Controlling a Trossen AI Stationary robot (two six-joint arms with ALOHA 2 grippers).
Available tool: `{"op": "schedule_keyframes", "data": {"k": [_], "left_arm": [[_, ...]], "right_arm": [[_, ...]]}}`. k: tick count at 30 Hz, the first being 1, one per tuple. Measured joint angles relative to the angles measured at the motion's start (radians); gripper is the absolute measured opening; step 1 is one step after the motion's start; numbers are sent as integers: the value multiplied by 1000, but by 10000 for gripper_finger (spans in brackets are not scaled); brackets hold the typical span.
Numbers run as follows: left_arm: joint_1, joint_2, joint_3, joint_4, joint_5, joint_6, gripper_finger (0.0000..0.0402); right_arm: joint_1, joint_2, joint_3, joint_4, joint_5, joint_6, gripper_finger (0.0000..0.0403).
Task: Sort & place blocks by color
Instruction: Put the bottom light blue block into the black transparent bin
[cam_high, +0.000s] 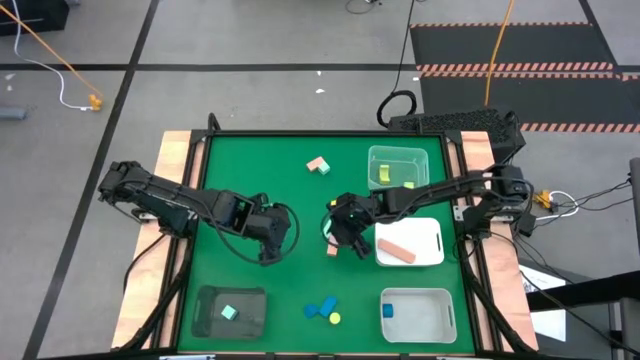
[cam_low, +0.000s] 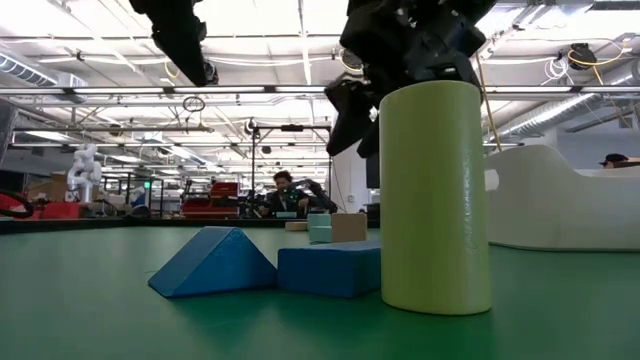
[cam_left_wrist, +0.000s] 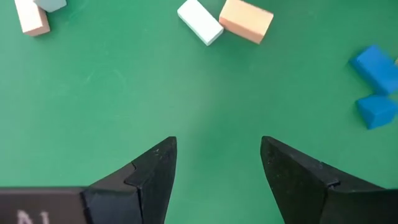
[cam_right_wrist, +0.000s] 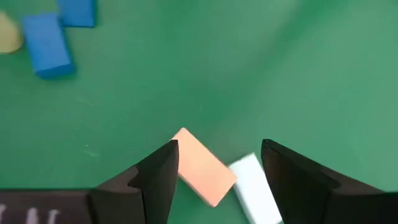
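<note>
Right wrist view: right tool over pink/mint pair

Right tool (cam_right_wrist: 217, 163) hangs with fingers spread, holding nothing, above salmon block (cam_right_wrist: 202, 167) touching mint block (cam_right_wrist: 255, 186), mid-desk beside the white tray (cam_high: 432, 238). Probably going for pink: centre on it so a finger clears mint. Left tool (cam_left_wrist: 214, 165) also spread and empty, over bare green desk (cam_high: 250, 170). Workshop behind; a person sits far off.

The table's green mat (cam_high: 300, 210) is showing a matt, cloth-like finish, and bare wood is edging the table (cam_high: 178, 145). The blocks, including the yellow cylinder (cam_low: 434, 195) and the blue wedge (cam_low: 212, 263), are looking smooth and matt. The clear tray (cam_high: 398, 167) is appearing as glossy plastic.
</note>
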Motion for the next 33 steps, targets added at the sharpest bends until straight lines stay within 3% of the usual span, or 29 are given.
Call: {"op": "schedule_keyframes", "data": {"k": [8, 12, 25, 33], "left_arm": [[19, 0, 0, -20, 0, 83, 235], [32, 0, 0, -29, 0, 106, 234], [55, 0, 0, -61, 1, 194, 235], [56, 0, 0, -75, 0, 212, 234]], "right_arm": [[57, 31, 0, 47, 0, -252, 184], [85, 91, -2, 66, 8, -280, 180], [101, 200, 2, 103, 218, -306, 180], [101, 200, 29, 50, 320, -503, 180]]}}
